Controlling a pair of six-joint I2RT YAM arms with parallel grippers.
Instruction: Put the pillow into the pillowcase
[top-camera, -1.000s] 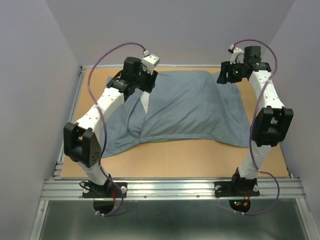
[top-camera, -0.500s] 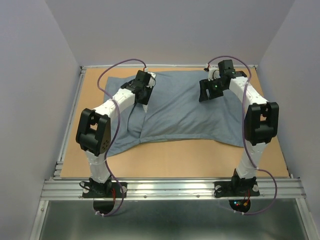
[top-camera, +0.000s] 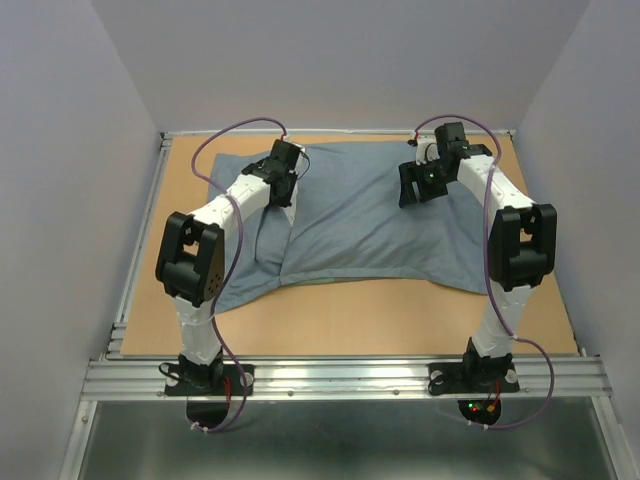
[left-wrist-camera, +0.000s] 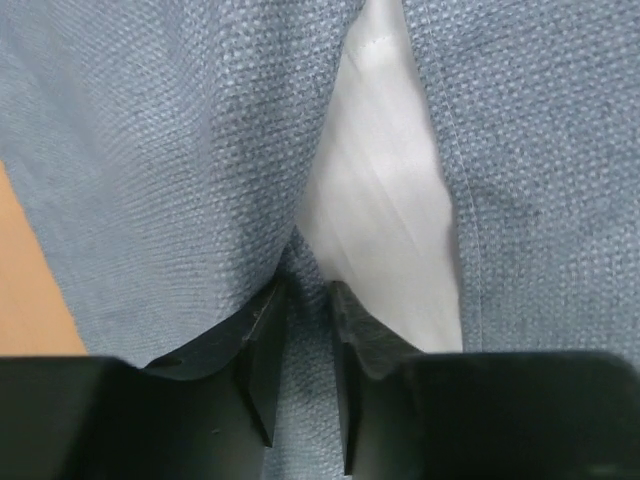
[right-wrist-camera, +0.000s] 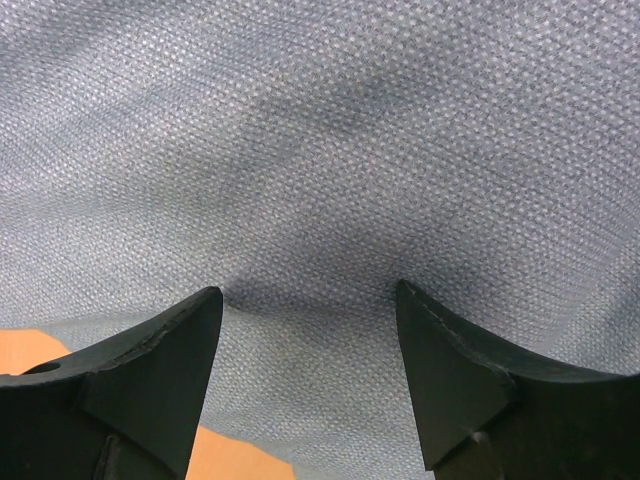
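Observation:
The grey-blue pillowcase (top-camera: 370, 220) lies spread across the far half of the table, bulging with the pillow inside it. A strip of the white pillow (left-wrist-camera: 385, 210) shows through a slit between two edges of the case. My left gripper (left-wrist-camera: 308, 290) is down at that slit near the case's left part (top-camera: 284, 198), its jaws drawn close on a fold of the grey-blue fabric. My right gripper (right-wrist-camera: 308, 292) stands open, fingertips pressing into the pillowcase (right-wrist-camera: 330, 150) at its far right part (top-camera: 413, 193).
The orange-brown tabletop (top-camera: 400, 310) shows in front of the case and in a strip at the left. A metal rail (top-camera: 350, 378) runs along the near edge by the arm bases. Lilac walls close in the left, right and far sides.
Both arms came down onto the pillowcase. The left jaws narrowed on a fold at the slit. The right jaws opened wider and now press on the fabric.

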